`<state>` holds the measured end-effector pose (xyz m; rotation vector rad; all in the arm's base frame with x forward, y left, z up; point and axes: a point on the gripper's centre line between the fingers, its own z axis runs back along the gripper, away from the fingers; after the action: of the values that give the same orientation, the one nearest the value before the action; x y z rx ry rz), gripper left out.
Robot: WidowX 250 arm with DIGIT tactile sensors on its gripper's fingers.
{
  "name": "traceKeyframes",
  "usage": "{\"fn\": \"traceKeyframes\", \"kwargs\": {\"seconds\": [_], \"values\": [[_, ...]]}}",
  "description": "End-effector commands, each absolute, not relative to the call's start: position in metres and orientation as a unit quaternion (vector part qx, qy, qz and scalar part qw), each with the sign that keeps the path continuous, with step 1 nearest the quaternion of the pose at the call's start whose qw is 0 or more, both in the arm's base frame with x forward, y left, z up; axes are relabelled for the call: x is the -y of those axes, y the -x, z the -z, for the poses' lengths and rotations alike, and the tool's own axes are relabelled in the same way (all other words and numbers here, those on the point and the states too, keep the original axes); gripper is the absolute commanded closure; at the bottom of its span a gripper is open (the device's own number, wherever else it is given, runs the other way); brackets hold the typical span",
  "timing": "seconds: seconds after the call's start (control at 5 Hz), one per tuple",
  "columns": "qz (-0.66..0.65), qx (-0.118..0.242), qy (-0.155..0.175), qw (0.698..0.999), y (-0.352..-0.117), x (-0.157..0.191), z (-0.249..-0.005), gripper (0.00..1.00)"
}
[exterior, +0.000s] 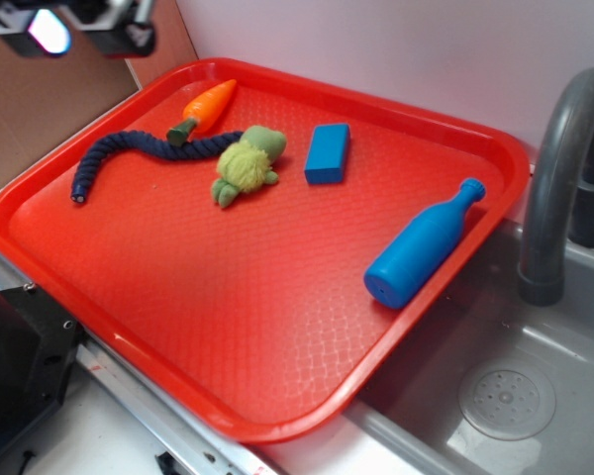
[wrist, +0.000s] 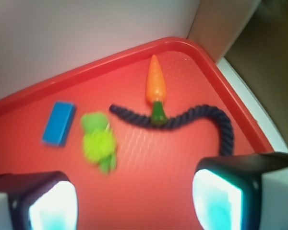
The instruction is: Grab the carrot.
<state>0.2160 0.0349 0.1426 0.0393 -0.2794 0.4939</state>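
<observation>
The red tray (exterior: pixel 277 327) holds, left to right in the exterior view, a dark rope (exterior: pixel 139 153), the carrot (exterior: pixel 206 106), a green plush (exterior: pixel 246 163), a blue block (exterior: pixel 328 153) and a blue bottle (exterior: pixel 424 244). The claw (wrist: pixel 134 201) hangs wide open and empty. The carrot lies ahead of it near the tray's far corner, its green stub touching the rope.

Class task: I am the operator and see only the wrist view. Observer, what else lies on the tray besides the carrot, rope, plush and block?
Observer: A blue bottle lies on its side at the tray's sink-side edge, outside your frame.
Operator: How does the carrot lie?
Observer: The carrot sits in the far corner, its green end touching the rope.
Operator: Where is the gripper?
Observer: The gripper is open; the exterior view shows it raised beyond the tray's far left corner.
</observation>
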Motion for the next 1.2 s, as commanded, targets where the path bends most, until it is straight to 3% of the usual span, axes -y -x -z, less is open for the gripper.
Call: {"fn": "traceKeyframes", "kwargs": {"seconds": [0.0,0.4,1.0], "values": [[-0.28,0.136,-0.066,0.948,-0.245,-0.086,-0.107,0.0],[-0.284,0.117,-0.076,0.949,-0.263,-0.111,-0.079,0.0],[-0.265,0.089,-0.066,0.958,-0.288,-0.11,-0.036,0.0]]}}
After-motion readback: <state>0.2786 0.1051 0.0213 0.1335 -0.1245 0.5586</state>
